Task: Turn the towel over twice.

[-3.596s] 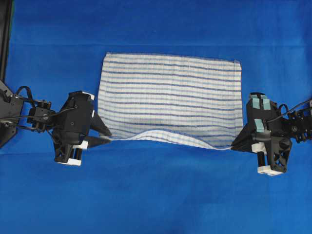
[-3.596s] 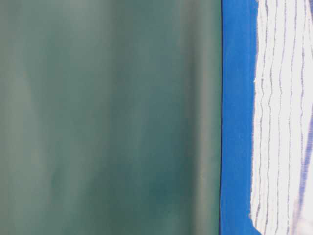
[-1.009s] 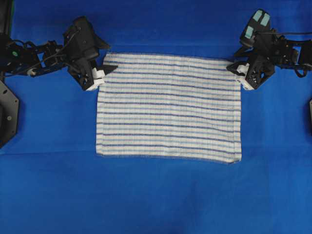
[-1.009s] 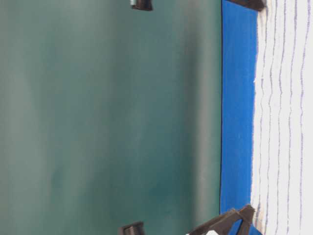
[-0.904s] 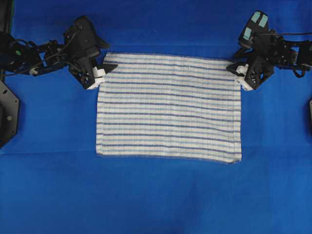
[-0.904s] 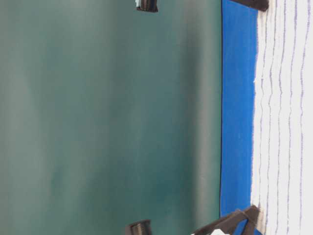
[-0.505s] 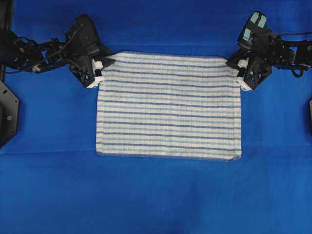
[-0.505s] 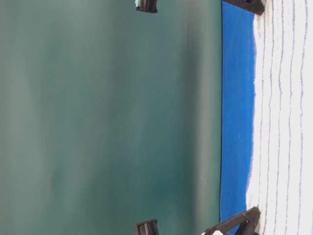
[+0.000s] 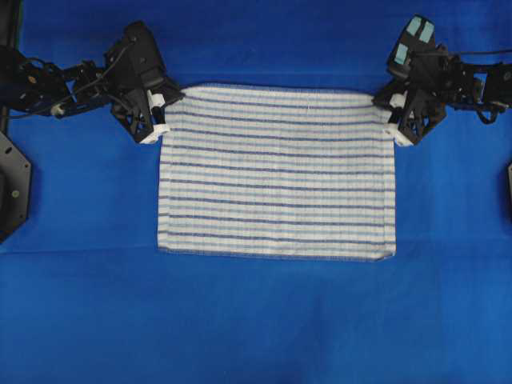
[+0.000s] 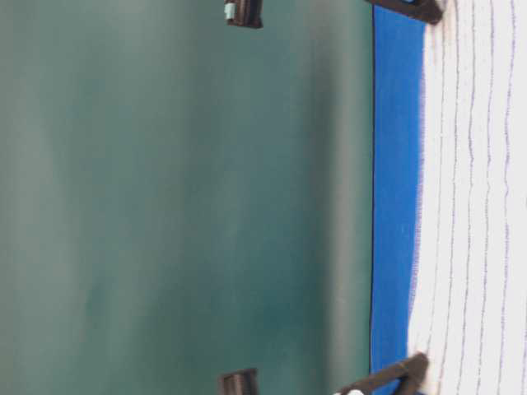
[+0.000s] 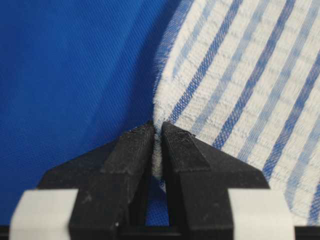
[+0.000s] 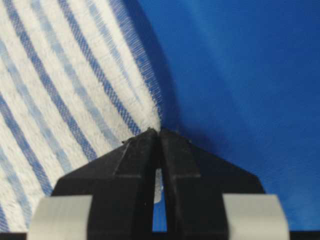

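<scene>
Towel [image 9: 276,172] lies spread flat on blue table covering [image 9: 256,320], roughly mid-table in overhead view, stripes running side to side, near hem straight and undisturbed. Far edge looks slightly lifted and bowed between the two arms.

Left gripper [image 9: 166,112] sits at far-left corner of towel. Left wrist view: black fingers [image 11: 131,150] pinched together on the corner, a sliver of white cloth squeezed between them, fabric puckering up from the tips. So left is clamped on towel.

Right gripper [image 9: 392,120] at far-right corner, mirror pose. Right wrist view: fingers [image 12: 140,150] closed tight, corner of towel [image 12: 60,90] caught at the tips, small bit of white visible in the slit between them. Right also clamped on towel.

Both arms reach in from the sides, bodies off the cloth, over bare blue covering. Teal tape patches on top of right arm housing [image 9: 412,40].

Table-level view: towel edge [image 10: 461,206] against blue strip, dark finger of one gripper at each end of that edge; green backdrop [image 10: 181,197] behind.
</scene>
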You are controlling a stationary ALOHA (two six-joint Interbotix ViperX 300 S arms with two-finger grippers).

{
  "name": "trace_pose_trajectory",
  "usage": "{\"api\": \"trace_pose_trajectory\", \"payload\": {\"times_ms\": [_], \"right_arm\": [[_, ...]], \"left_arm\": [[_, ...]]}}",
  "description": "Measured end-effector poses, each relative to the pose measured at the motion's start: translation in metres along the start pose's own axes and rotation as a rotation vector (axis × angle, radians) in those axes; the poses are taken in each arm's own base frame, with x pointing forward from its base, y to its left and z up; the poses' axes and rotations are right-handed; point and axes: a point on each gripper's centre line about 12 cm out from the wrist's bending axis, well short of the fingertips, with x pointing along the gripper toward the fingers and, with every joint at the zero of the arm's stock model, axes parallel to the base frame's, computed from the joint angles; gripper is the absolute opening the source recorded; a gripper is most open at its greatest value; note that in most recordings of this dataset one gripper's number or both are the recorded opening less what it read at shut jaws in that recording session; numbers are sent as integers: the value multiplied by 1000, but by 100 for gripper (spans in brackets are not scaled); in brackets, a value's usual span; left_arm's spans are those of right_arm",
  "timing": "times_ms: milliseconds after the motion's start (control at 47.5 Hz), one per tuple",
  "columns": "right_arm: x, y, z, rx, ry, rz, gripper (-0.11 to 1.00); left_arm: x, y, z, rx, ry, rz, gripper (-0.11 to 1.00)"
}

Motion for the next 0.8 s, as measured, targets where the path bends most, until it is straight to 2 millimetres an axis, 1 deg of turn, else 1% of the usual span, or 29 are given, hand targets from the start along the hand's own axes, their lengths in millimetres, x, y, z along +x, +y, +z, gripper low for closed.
{"api": "trace_pose_trajectory", "payload": {"times_ms": [105,210,315,421,568,715,799], "right_arm": [[-7,-9,14,19,-36,-27,2],[-16,-23,28,27,-67,-66,2],[-25,-37,45,24,-108,-105,2],[-35,-49,63,13,-153,-142,2],[-46,-65,90,-10,-206,-191,2],[-58,-79,114,-30,-246,-236,2],[-65,-83,128,-51,-266,-257,2]], "left_arm": [[-8,6,18,-7,-51,15,3],[-17,16,37,-14,-98,42,3],[-26,30,57,-23,-145,78,3],[-35,45,74,14,-191,122,3],[-44,63,96,3,-256,173,3],[-52,84,117,-13,-317,231,3],[-56,93,128,-20,-345,253,3]]}}
